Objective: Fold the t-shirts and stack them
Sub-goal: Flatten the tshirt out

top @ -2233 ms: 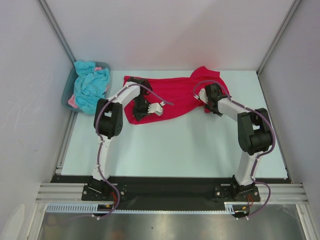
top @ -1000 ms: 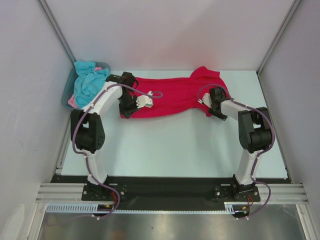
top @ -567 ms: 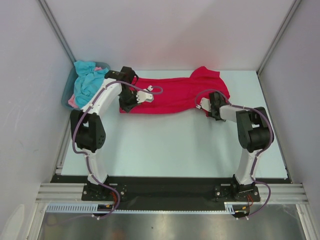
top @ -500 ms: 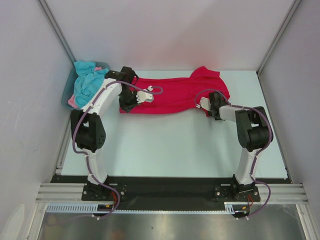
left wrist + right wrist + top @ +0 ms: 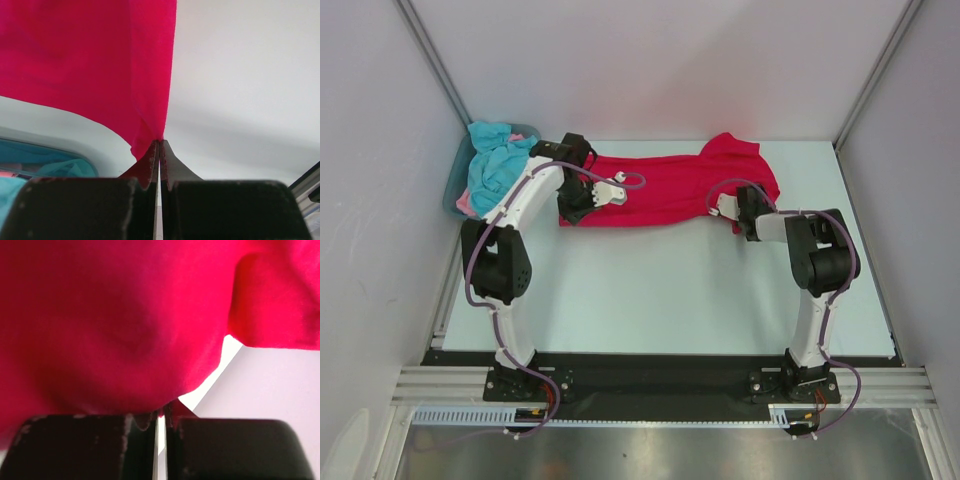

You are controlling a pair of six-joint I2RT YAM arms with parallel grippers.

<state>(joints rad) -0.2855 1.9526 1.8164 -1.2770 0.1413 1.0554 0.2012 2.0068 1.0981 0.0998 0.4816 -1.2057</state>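
Observation:
A bright crimson red t-shirt lies stretched out sideways along the back of the table. My left gripper is shut on its left end. In the left wrist view the cloth fans out from the closed fingertips. My right gripper is shut on the shirt's near right edge. In the right wrist view the red cloth bunches over the closed tips. A turquoise-blue t-shirt and a pink one lie crumpled in the tub.
The grey-blue plastic tub stands at the table's back left corner, against the left wall. White walls close in the back and both sides. The arms' bases sit on the black rail at the near edge.
My right gripper has shut on the shirt's near right edge. Earlier my left arm swung left and pulled the red shirt out long; it has held still since.

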